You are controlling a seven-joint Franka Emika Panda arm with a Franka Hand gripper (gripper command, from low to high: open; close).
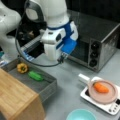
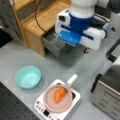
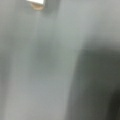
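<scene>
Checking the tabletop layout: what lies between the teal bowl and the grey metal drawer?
Only bare grey tabletop lies between the round teal bowl and the open grey metal drawer, in a front view.

carrot (image 1: pixel 101 87) on plate (image 1: pixel 111 96) | plate on cooker (image 1: pixel 110 107) | pepper (image 1: pixel 22 67) in tray (image 1: pixel 48 86)

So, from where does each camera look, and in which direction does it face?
Front view: looks down across the table at the arm, with the toaster oven behind and the grey tray at its left.
Front view: higher, from the opposite side, over the arm's wrist; the gripper is visible.
Wrist view: blurred grey surface, with a white and tan object at the top edge; no fingers show.
Both front views share the carrot and teal bowl.
</scene>
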